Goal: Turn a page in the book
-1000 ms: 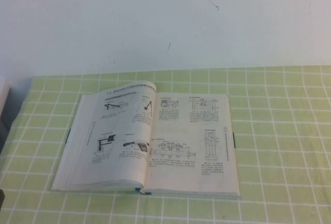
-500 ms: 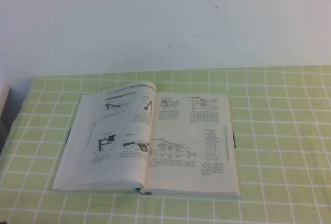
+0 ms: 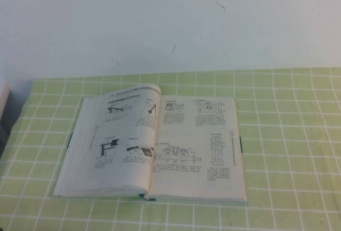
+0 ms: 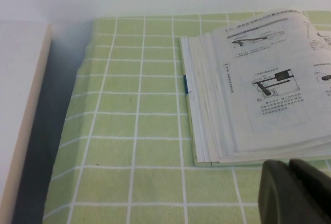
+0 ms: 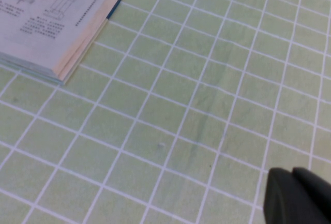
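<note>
The book lies open on the green checked cloth in the middle of the high view, with dark blue cover edges showing at its sides. Both open faces show black machine drawings. The top left page arches slightly up near the spine and nothing holds it. Neither gripper shows in the high view. My left gripper is shut and empty, held high above the table. My right gripper is shut and empty over bare cloth, well away from the book's right corner.
A white slab stands at the cloth's left edge and also shows at the left border of the high view. A white wall rises behind the table. The green checked cloth stretches to the right of the book.
</note>
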